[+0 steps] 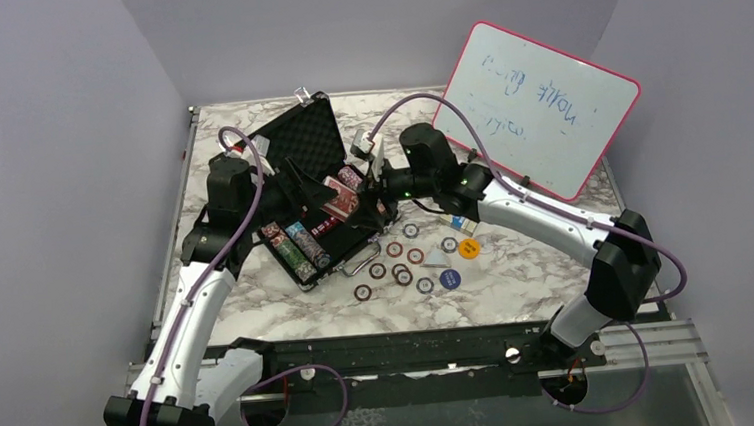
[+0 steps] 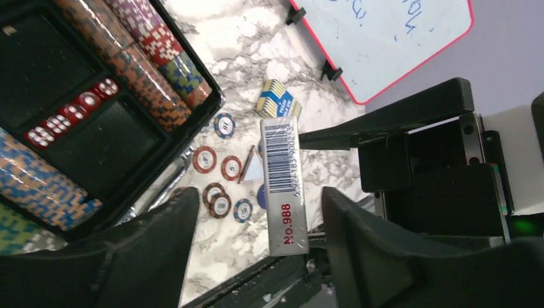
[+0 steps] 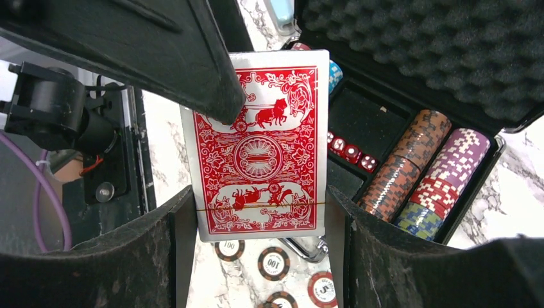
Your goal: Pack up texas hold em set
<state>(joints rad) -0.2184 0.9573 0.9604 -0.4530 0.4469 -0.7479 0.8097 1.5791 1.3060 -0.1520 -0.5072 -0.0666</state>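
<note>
The black foam-lined case (image 1: 310, 137) lies open, with rows of striped chips (image 1: 300, 243) and red dice (image 2: 70, 115) in its tray. My right gripper (image 3: 260, 196) is shut on a red card deck (image 3: 263, 147), holding it by its long edges above the open case. My left gripper (image 2: 256, 196) stands open around the same deck (image 2: 283, 186), seen edge-on with a barcode; a gap shows on each side. One left finger (image 3: 160, 58) overlaps the deck's upper corner. Loose chips (image 1: 397, 267) lie on the marble in front of the case.
A pink-framed whiteboard (image 1: 541, 106) leans at the back right. An orange button (image 1: 469, 249) and a blue button (image 1: 449, 279) lie among the chips. A small blue-and-yellow box (image 2: 274, 101) sits near the board. The case's silver handle (image 3: 314, 247) points at the chips.
</note>
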